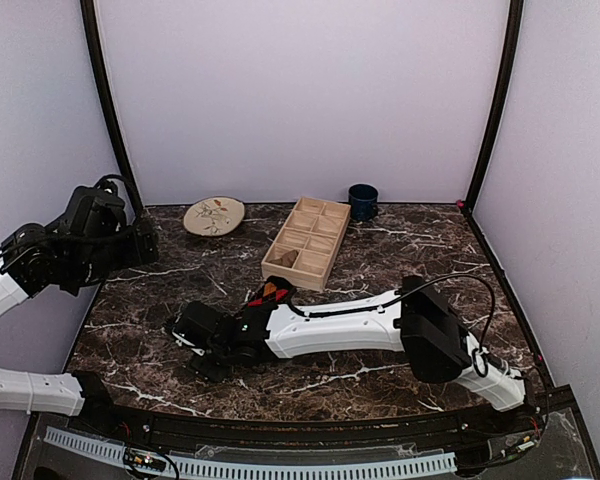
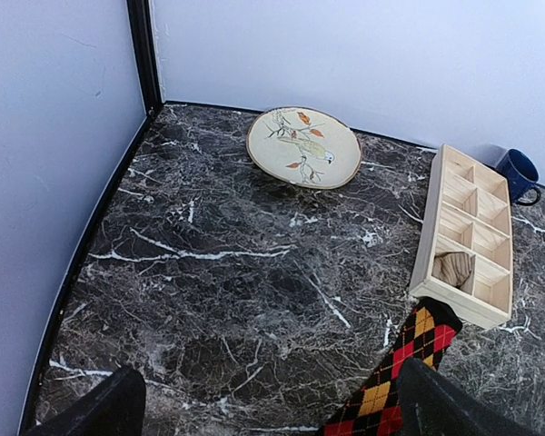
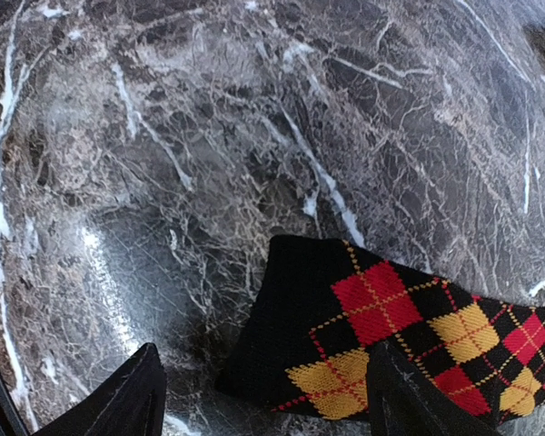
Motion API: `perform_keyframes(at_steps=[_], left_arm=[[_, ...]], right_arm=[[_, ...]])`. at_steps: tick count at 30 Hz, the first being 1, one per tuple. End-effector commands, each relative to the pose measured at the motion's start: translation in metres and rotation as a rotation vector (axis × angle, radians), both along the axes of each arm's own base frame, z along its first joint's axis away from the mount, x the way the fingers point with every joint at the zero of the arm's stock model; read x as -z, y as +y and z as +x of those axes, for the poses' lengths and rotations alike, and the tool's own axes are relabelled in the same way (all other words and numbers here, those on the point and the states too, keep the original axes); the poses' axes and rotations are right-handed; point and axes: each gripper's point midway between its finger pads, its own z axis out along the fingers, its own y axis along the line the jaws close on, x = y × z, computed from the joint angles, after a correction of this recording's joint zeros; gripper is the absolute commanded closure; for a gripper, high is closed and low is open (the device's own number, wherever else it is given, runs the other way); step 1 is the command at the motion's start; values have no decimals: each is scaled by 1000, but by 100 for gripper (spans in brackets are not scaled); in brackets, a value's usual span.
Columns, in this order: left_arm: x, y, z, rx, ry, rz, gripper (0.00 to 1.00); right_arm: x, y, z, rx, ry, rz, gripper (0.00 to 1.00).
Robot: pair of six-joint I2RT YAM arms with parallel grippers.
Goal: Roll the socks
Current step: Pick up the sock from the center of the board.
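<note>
- Work is seemingly turning to the argyle sock point(image 3: 409, 341), which is lying flat and unrolled on the marble table point(image 3: 209, 136), its far end reaching up to the near corner of the wooden tray point(image 2: 425, 238).
- The tan sock point(image 2: 454, 269) is sitting bunched in a near compartment of that tray, so I am judging that half of the job done.
- The right gripper point(image 3: 265, 398) is hanging low over the argyle sock's free black end, jaws released and standing apart on either side of it, clamping nothing.
- The left gripper point(image 2: 272, 411) is hovering high at the left side, jaws spread wide and empty.
- Next, the right fingers are needing to pinch that black end and turn it over toward the tray, keeping the roll tight and straight.
</note>
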Motion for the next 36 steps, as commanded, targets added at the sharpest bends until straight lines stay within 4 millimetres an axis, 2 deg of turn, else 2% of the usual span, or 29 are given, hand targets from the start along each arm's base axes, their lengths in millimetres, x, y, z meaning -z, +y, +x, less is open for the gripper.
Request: perform_keyframes(at_steps=[1, 11, 17, 22, 25, 28, 32, 36], left_arm=[[-12, 9, -6, -22, -25, -8, 1], [-9, 13, -7, -25, -26, 15, 1], [-10, 8, -2, -11, -39, 24, 1], [-12, 4, 2, 0, -53, 32, 1], [-14, 4, 4, -2, -60, 42, 1], [-17, 6, 4, -7, -72, 46, 1], [-20, 6, 6, -9, -86, 49, 1], [-17, 3, 7, -1, -81, 52, 1]], right_arm=[[14, -3, 9, 44, 31, -13, 26], [37, -7, 27, 75, 66, -37, 31], [58, -17, 27, 88, 141, -77, 50], [62, -24, 20, 80, 184, -87, 75], [44, -23, 22, 87, 183, -51, 84], [15, -21, 29, 103, 173, 1, 88], [-34, -21, 39, 132, 155, 81, 90], [-82, -34, 51, 190, 139, 146, 91]])
